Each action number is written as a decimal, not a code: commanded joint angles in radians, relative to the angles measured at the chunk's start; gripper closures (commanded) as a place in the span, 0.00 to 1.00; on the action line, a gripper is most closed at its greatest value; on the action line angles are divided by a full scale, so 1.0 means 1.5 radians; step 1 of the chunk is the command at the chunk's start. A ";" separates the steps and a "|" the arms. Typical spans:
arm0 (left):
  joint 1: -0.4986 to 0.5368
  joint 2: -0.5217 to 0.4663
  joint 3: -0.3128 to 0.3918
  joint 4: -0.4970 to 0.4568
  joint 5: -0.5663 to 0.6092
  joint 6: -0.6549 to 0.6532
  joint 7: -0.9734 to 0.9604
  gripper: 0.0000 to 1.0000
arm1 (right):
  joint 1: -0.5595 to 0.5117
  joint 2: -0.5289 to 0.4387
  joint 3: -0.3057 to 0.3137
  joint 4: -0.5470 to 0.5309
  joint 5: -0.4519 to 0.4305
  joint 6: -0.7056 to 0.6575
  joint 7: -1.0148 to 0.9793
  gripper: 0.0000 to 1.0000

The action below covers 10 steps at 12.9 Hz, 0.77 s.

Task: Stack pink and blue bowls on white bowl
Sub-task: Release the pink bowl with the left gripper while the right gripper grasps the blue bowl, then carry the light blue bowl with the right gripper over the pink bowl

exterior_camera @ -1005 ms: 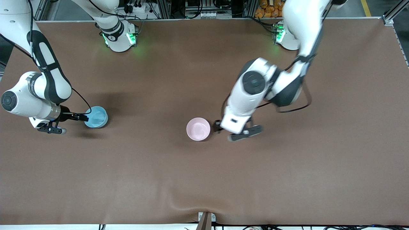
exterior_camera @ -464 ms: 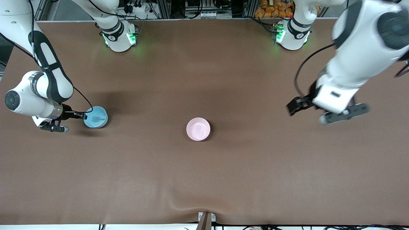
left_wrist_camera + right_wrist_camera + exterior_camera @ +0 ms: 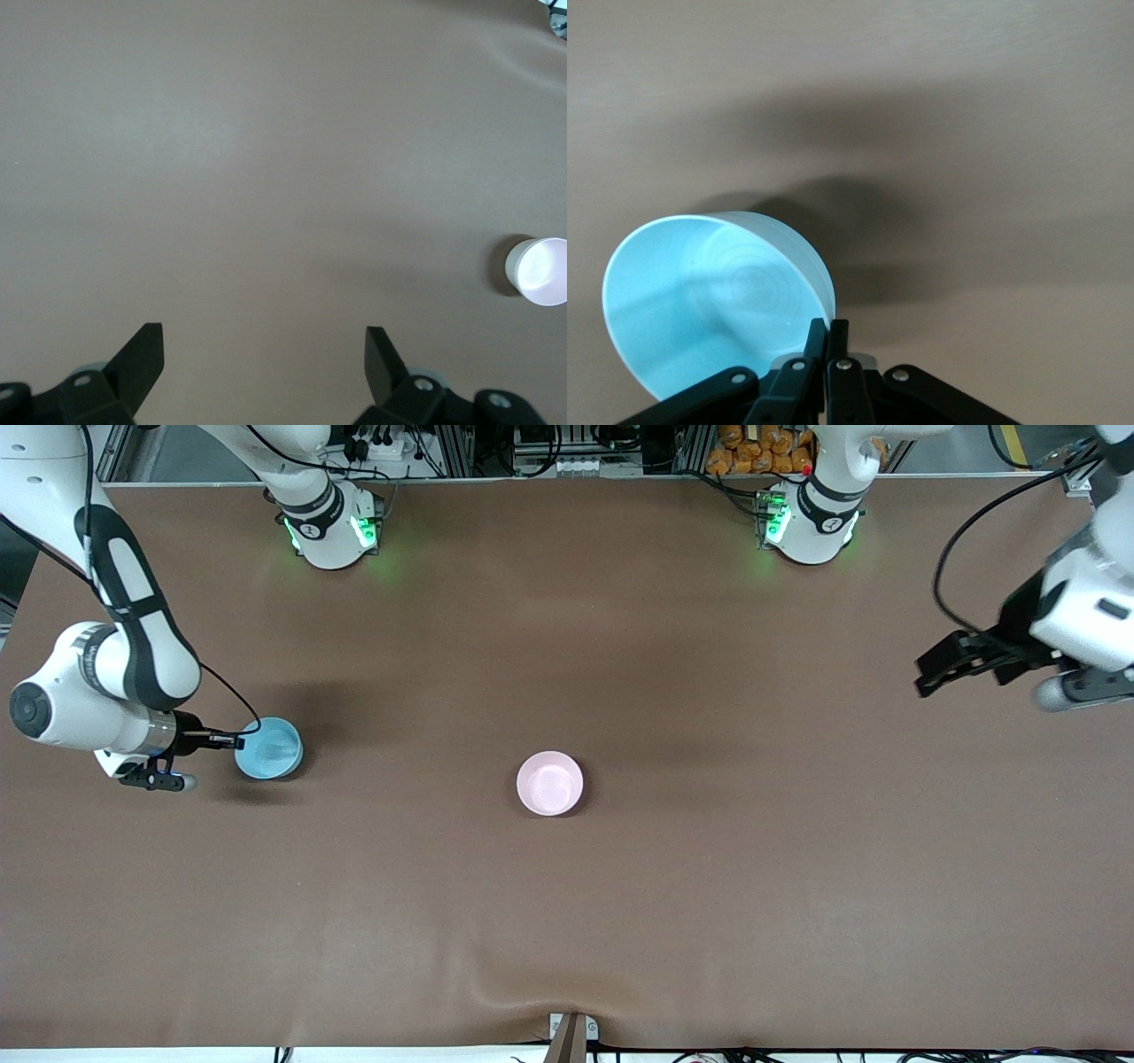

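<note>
The blue bowl (image 3: pixel 268 748) sits toward the right arm's end of the table. My right gripper (image 3: pixel 239 739) is shut on its rim. In the right wrist view the fingers (image 3: pixel 829 326) pinch the wall of the blue bowl (image 3: pixel 709 301), one inside and one outside. The pink bowl (image 3: pixel 550 783) stands upright at the table's middle, nested in the white bowl; the left wrist view shows it (image 3: pixel 538 270) far off. My left gripper (image 3: pixel 983 689) hangs open and empty in the air over the left arm's end of the table, jaws wide (image 3: pixel 264 345). The white bowl is under the pink one, its outer wall showing.
The brown table mat (image 3: pixel 567 921) has a wrinkle at its edge nearest the front camera. The two arm bases (image 3: pixel 330 527) (image 3: pixel 808 522) stand along the table's edge farthest from the front camera.
My left arm has swung from beside the pink bowl out to its own end of the table, still open. My right gripper has closed on the blue bowl's rim.
</note>
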 commanded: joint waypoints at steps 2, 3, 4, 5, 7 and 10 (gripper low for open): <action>0.013 -0.037 -0.006 -0.021 0.012 -0.049 0.027 0.00 | 0.067 -0.055 0.012 0.057 0.091 -0.123 0.075 1.00; 0.013 -0.038 -0.006 -0.021 0.012 -0.068 0.027 0.00 | 0.106 -0.063 0.012 0.063 0.092 -0.124 0.134 1.00; 0.013 -0.038 -0.006 -0.021 0.013 -0.085 0.027 0.00 | 0.145 -0.079 0.013 0.067 0.092 -0.125 0.207 1.00; 0.013 -0.040 -0.006 -0.023 0.014 -0.091 0.028 0.00 | 0.194 -0.084 0.017 0.070 0.092 -0.123 0.291 1.00; 0.012 -0.060 -0.013 -0.051 0.047 -0.091 0.037 0.00 | 0.310 -0.082 0.015 0.078 0.127 -0.087 0.457 1.00; 0.012 -0.069 -0.016 -0.065 0.052 -0.084 0.037 0.00 | 0.418 -0.048 0.013 0.108 0.150 0.006 0.623 1.00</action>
